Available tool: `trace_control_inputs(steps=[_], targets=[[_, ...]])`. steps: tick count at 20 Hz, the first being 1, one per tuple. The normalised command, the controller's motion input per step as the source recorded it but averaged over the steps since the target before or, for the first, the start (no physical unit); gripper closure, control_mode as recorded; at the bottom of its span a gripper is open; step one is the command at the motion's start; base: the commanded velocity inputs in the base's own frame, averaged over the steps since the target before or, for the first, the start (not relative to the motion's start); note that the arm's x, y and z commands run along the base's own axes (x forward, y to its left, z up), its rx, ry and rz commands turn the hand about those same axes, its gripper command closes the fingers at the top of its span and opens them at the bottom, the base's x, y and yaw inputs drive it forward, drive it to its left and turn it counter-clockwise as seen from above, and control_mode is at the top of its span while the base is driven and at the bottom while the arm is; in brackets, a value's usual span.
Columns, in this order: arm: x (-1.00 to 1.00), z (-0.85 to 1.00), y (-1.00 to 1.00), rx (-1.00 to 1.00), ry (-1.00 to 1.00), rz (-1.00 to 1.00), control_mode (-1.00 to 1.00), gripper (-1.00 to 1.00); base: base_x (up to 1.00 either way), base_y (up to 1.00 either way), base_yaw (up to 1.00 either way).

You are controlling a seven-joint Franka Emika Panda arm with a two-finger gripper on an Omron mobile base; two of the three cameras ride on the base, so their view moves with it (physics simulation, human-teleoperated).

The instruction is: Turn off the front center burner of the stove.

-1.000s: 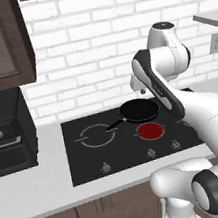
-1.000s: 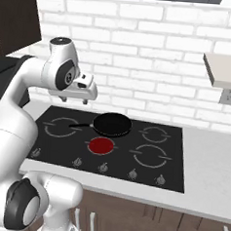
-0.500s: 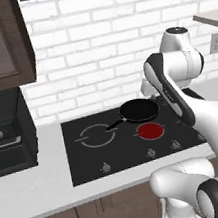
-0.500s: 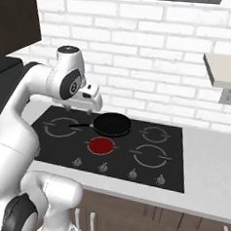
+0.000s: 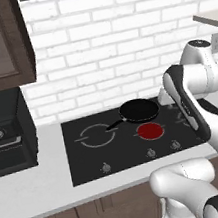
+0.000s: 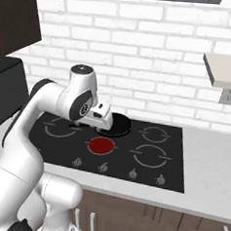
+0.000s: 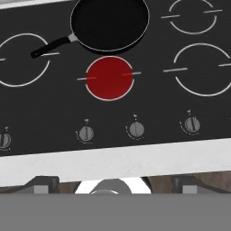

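Along the front edge of the stove, a row of small round grey knobs is seen, and just behind it the front center burner glows solid red, so it is judged to be on. A black frying pan is set just behind the burner. The gripper is held above the cooktop in the base views, and its jaws are parted. Each knob is judged rigid, smooth and small; it is best pinched across its rim and twisted, with slipping likely.
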Motion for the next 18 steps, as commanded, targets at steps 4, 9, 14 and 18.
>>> trace_control_inputs(steps=[4, 9, 14, 18], targets=[[0.00, -0.26, -0.04, 0.00, 0.02, 0.00, -1.00, -1.00, 0.00, 0.00, 0.00], [-0.04, -0.19, -0.01, 0.00, 0.01, 0.01, -1.00, -1.00, 0.00, 0.00, 0.00], [-0.03, -0.13, 0.02, 0.00, 0.00, 0.04, -1.00, -1.00, 0.00, 0.00, 0.00], [0.00, -0.17, 0.28, -0.02, 0.00, 0.10, -1.00, -1.00, 0.00, 0.00, 0.00]])
